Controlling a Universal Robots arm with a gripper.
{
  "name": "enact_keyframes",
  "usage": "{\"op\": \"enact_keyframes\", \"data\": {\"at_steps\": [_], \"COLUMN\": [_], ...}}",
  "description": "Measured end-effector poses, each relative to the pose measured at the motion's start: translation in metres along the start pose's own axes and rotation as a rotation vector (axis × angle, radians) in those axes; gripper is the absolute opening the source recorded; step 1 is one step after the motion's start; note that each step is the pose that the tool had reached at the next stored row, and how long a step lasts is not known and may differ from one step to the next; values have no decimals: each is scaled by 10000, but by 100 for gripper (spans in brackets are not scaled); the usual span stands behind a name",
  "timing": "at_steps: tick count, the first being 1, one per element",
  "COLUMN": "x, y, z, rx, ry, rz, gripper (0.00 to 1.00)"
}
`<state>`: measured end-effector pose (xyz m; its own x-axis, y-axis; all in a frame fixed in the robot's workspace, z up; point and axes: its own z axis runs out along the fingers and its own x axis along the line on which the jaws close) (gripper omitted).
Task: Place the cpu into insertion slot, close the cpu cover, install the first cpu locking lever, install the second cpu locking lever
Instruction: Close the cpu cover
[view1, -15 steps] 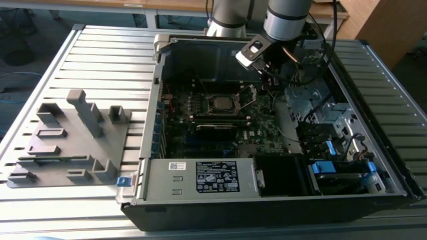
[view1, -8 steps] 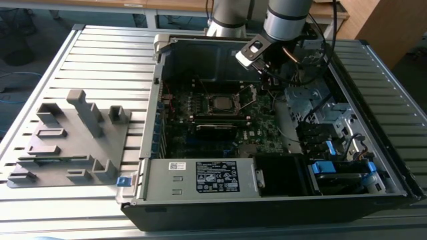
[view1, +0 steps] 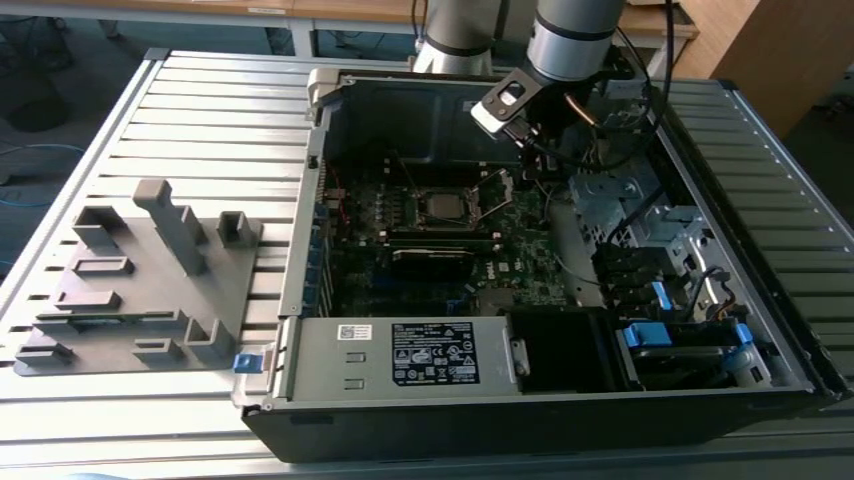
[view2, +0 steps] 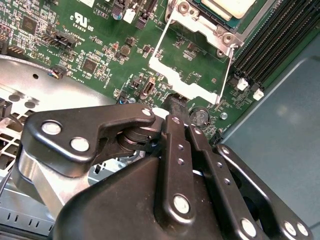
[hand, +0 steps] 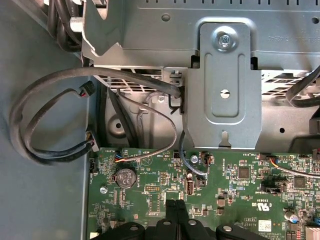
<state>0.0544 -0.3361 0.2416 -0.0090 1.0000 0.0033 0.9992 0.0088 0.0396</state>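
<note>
Looking along the matte black linkage of the gripper (view2: 178, 102), we see its two fingers pressed flat together with nothing between them. The tip is just beside the open cpu cover (view2: 184, 81), a thin silvery frame. Beyond it the dull grey cpu (view2: 226, 6) lies in the insertion slot (view2: 200, 22) on the green motherboard (view2: 100, 45). In the exterior view the arm (view1: 574, 35) reaches down steeply, at about one o'clock from the cpu.
</note>
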Motion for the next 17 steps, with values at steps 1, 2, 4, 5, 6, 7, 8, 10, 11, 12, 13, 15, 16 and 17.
{"op": "enact_keyframes", "data": {"at_steps": [1, 2, 4, 5, 6, 7, 8, 10, 11, 12, 13, 15, 16, 17], "x": [0, 0, 0, 0, 0, 0, 0, 1, 1, 1, 1, 1, 1, 2], "y": [0, -4, -16, -25, -33, -42, -53, -76, -87, -99, -113, -141, -158, -174], "z": [0, 0, 0, 0, -1, -1, -1, -1, -2, -2, -2, -2, -3, -3], "rx": [0, 0, 0, 0, 0, 0, 0, 0, 0, 0, 0, 0, 0, 0], "ry": [0, 0, 0, 0, 0, 0, 0, 0, -1, 0, 0, 0, -1, -1], "rz": [-1, -1, 0, -1, 0, 0, -1, 0, 0, 0, 0, -1, 0, 0], "gripper": [11, 11, 11, 11, 11, 11, 11, 11, 11, 11, 11, 11, 11, 11]}}
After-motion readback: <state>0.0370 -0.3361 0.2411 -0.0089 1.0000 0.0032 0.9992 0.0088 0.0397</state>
